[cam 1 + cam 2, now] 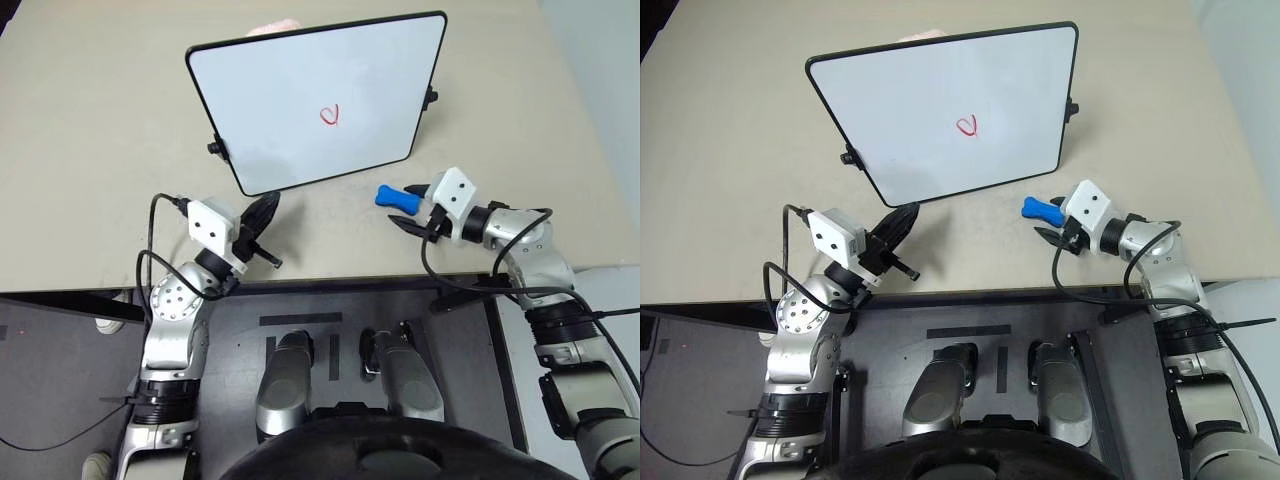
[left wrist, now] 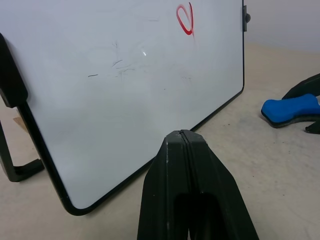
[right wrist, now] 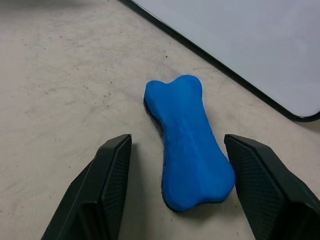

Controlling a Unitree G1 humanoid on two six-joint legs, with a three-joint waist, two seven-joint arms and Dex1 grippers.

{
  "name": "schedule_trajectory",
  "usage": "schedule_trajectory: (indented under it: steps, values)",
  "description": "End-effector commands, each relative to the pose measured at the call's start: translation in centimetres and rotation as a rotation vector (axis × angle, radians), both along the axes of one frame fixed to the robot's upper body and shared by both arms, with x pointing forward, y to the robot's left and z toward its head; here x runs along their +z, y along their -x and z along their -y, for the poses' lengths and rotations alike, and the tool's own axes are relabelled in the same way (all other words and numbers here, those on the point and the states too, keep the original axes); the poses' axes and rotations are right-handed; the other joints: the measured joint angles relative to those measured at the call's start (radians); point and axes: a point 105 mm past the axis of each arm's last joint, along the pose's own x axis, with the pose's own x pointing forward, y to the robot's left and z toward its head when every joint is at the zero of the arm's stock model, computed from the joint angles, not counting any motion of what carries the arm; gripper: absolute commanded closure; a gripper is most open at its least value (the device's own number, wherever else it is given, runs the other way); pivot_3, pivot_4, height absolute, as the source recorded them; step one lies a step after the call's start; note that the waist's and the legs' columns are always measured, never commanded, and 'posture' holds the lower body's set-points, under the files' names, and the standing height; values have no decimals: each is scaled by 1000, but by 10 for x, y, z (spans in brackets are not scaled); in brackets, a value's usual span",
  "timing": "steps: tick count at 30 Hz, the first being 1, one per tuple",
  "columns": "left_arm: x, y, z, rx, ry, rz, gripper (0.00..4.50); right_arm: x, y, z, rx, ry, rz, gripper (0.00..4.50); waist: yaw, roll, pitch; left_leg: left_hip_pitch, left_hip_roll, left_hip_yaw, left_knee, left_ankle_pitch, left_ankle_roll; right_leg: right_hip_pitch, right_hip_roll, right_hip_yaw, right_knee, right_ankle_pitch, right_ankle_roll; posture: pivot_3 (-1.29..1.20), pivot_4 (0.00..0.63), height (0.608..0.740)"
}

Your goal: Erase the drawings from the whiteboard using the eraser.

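Left eye view, beige table (image 1: 90,150), whiteboard (image 1: 300,120), left hand (image 1: 262,217) closed, right hand (image 3: 177,185) open around eraser (image 3: 187,140)

table (image 1: 100,150): beige, speckled | floor (image 1: 50,370): dark grey

Left gripper (image 2: 186,145) fingers pressed together; right gripper (image 3: 177,172) fingers spread wide.

A lab-like test setup: bare beige table (image 1: 90,150), loose cables (image 1: 150,265).
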Motion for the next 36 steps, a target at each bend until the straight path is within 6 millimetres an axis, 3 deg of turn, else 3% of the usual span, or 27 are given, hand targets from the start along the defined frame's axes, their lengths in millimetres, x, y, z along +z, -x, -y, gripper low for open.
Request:
schedule_trajectory:
  steps: [1,11,15,20,23,25,28,31,36]
  values:
    - [7,0,6,-16,3,37,4500,13,-5,1,-6,-9,60,1376,0,0,0,0,0,0,0,0,0,0,0,0,0,0,0,0,150,740]
    - [7,0,7,-18,7,36,4500,17,-8,-2,-1,-29,66,1376,0,0,0,0,0,0,0,0,0,0,0,0,0,0,0,0,150,740]
    - [6,0,8,-17,8,34,4500,14,-7,-2,2,-21,56,2223,0,0,0,0,0,0,0,0,0,0,0,0,0,0,0,0,150,740]
    - [6,0,8,-18,11,31,4500,9,-7,-1,-1,-5,46,3905,0,0,0,0,0,0,0,0,0,0,0,0,0,0,0,0,150,740]
    - [5,0,9,-19,10,29,4500,12,-7,-2,0,-3,66,4306,0,0,0,0,0,0,0,0,0,0,0,0,0,1,-1,0,150,740]
    - [5,0,9,-19,10,29,4500,20,-8,-3,2,-3,108,4307,0,0,0,0,0,0,0,1,0,0,0,0,0,1,-1,0,150,740]
    - [5,0,9,-21,10,27,4500,46,-9,-11,29,-45,204,4307,-1,0,0,0,0,0,0,1,0,0,0,0,0,1,-1,0,150,740]
    - [4,-1,9,-22,10,26,4500,81,-6,-27,90,-87,343,4307,-2,0,0,0,0,0,0,1,0,0,0,0,0,1,-1,0,150,740]
    - [5,-3,10,-28,9,28,4500,116,-10,-58,150,-94,609,4307,-7,0,0,0,0,0,0,1,0,-1,0,0,1,1,-2,0,150,740]
